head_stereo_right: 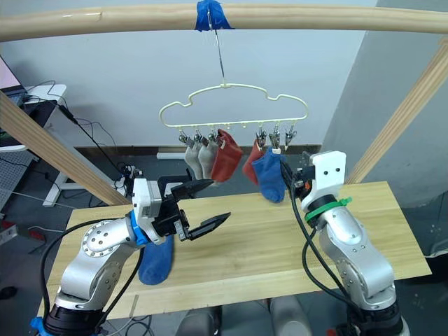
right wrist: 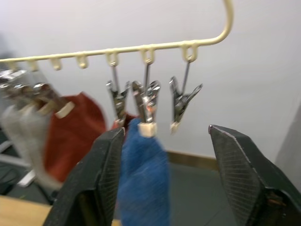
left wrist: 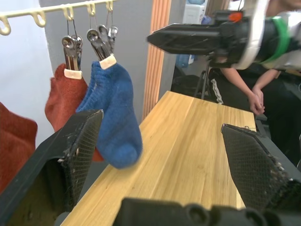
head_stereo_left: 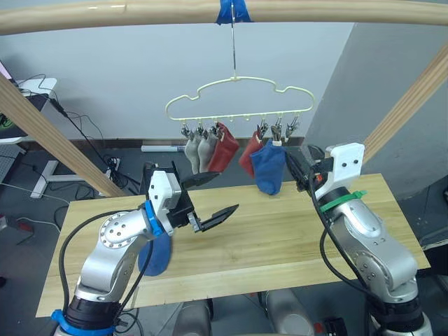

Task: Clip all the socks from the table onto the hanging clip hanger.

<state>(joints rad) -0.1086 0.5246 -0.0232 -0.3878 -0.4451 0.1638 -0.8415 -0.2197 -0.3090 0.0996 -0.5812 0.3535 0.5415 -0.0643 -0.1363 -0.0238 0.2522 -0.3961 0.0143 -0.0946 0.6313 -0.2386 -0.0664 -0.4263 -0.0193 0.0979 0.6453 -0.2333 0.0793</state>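
1. Clip hanger [head_stereo_left: 238,98]: one, cream wire, hung by its hook from the round wooden rail [head_stereo_left: 140,12] at a blue tape wrap [head_stereo_left: 231,10], above the bench's far edge.
2. Socks clipped: five. From the robot's left: two grey socks [head_stereo_left: 198,152] side by side, one red sock [head_stereo_left: 224,148], a gap, a second red sock [head_stereo_left: 248,155], then one blue sock [head_stereo_left: 269,168] overlapping the front of that second red one.
3. Socks on the bench [head_stereo_left: 294,231]: one, the second blue sock [head_stereo_left: 155,255], lying flat near the front left, partly hidden by the left arm.
4. Total: six socks, two per colour.
5. Clips: the right wrist view shows three metal clips at the hanger's right end; the middle one pinches the blue sock's cuff, the outer clip [right wrist: 182,101] hangs bare. The third one grips the second red sock.
6. Left tool [head_stereo_left: 210,199]: fingers spread wide, holding nothing, above the bench left of centre, below the grey and red socks.
7. Right tool [right wrist: 164,174]: fingers spread, holding nothing, raised at the bench's far right, just beside the hanging blue sock and pointed at the clips.
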